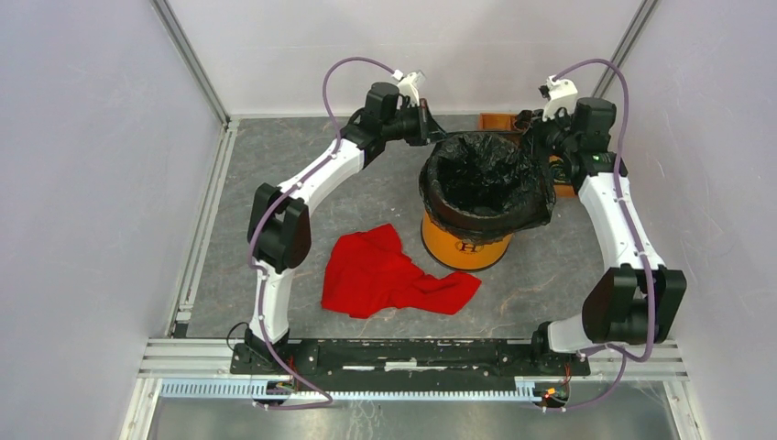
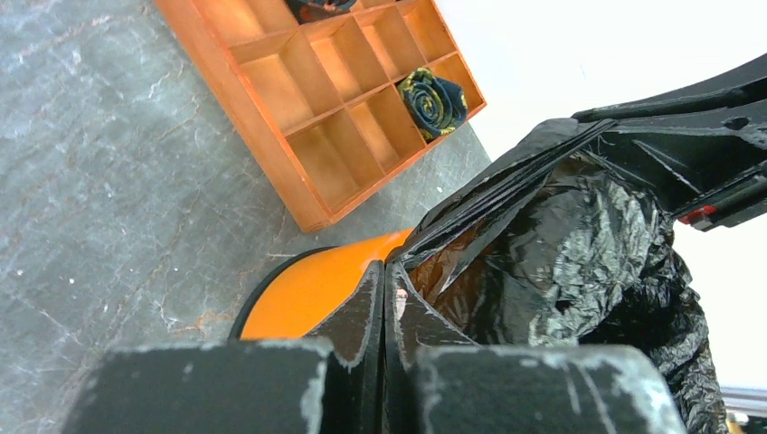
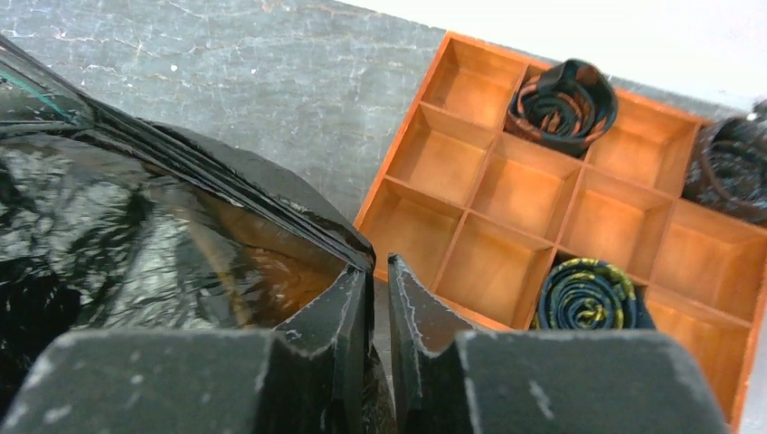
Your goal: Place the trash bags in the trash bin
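The orange-yellow trash bin (image 1: 467,247) stands mid-table, its "H" logo facing me. The glossy black trash bag (image 1: 481,174) lines its mouth and hangs over the rim. My left gripper (image 1: 429,124) is at the bin's far-left rim, my right gripper (image 1: 533,130) at its far-right rim. In the left wrist view the gripper (image 2: 386,267) is shut tight on the bag's taut edge (image 2: 561,262) above the bin wall (image 2: 317,289). In the right wrist view the gripper (image 3: 378,262) pinches bunched bag film (image 3: 136,217), with a narrow slit between the jaws.
A red cloth (image 1: 389,270) lies on the table in front of and left of the bin. An orange-brown compartment tray (image 3: 561,190) with small rolled dark bundles (image 3: 563,104) sits behind the bin at the back right, also in the left wrist view (image 2: 335,99).
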`<state>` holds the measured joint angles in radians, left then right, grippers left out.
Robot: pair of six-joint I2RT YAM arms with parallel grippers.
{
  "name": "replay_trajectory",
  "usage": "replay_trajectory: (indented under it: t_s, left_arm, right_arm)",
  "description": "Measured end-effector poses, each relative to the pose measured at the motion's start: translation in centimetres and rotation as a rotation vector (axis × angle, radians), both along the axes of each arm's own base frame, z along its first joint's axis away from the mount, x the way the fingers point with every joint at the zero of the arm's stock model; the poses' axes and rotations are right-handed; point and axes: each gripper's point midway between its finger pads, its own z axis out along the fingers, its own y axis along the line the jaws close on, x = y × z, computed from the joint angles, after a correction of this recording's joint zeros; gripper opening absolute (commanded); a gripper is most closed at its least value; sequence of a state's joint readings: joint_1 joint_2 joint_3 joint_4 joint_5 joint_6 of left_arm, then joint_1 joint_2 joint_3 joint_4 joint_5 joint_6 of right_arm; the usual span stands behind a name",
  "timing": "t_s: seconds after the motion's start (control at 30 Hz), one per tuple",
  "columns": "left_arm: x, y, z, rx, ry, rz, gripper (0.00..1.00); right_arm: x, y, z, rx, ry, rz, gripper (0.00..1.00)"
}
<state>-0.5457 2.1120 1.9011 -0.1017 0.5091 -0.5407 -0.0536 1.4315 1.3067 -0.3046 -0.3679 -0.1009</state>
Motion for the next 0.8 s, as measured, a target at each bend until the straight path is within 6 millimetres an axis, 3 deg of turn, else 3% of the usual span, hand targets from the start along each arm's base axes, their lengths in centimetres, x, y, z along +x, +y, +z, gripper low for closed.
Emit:
replay_trajectory:
  t_s: [0.27,0.53,0.63,0.7,0.8]
  left_arm:
    - [0.4,0.4,-3.0,0.002,0.11,0.052,0.02]
    - [-0.9,2.4,-9.9,0.09,0.242,0.09,0.02]
    - [-1.1,3.2,-10.5,0.117,0.266,0.11,0.2]
    - [-1.0,4.2,-10.1,0.141,0.268,0.138,0.43]
    - [-0.9,5.8,-7.8,0.161,0.238,0.184,0.58]
  right_arm:
    - [0.8,-0.2,-4.7,0.105,0.144,0.026,0.22]
    - [0.1,0.0,-7.2,0.144,0.23,0.019,0.38]
    - [-0.8,-1.3,-8.0,0.109,0.304,-0.069,0.53]
    - [-1.5,-2.8,-8.0,0.072,0.337,-0.158,0.67]
    - [-3.2,-5.3,-6.1,0.002,0.327,-0.3,0.78]
